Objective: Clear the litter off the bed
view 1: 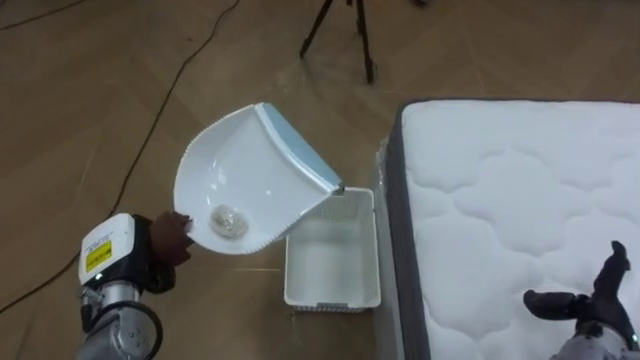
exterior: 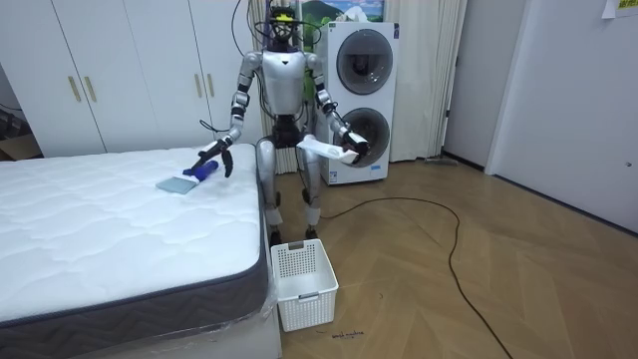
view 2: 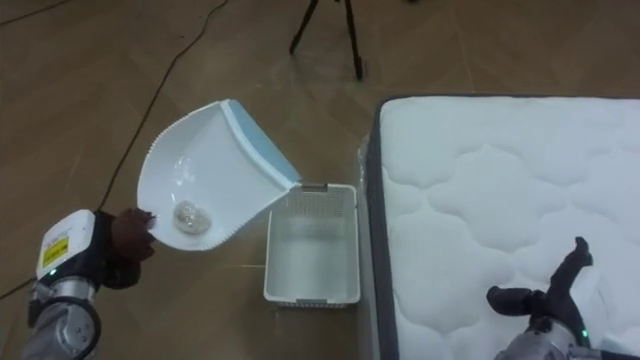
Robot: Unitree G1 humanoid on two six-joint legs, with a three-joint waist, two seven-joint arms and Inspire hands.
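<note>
Your left hand [view 1: 165, 240] is clamped on the handle of the white dustpan [view 1: 250, 170], tilted, lip above the basket [view 1: 332, 297] on the floor beside the mattress [view 1: 520, 180]. Crumpled wad [view 1: 228, 220] sits in the pan. Right hand [view 1: 585, 303] is over the mattress by the blue brush [exterior: 179, 183]; it's open and empty.

A basket [view 1: 335, 255] stands on the floor [view 1: 100, 100] just left of the bed [view 1: 520, 200].

Nothing is reading legibly; a yellow label [view 1: 98, 252] is sitting on the wrist behind the left hand [view 1: 172, 238], its dark print too small to make out; a yellow sheet [exterior: 609, 8] is hanging on the wall [exterior: 558, 90], equally unreadable.
</note>
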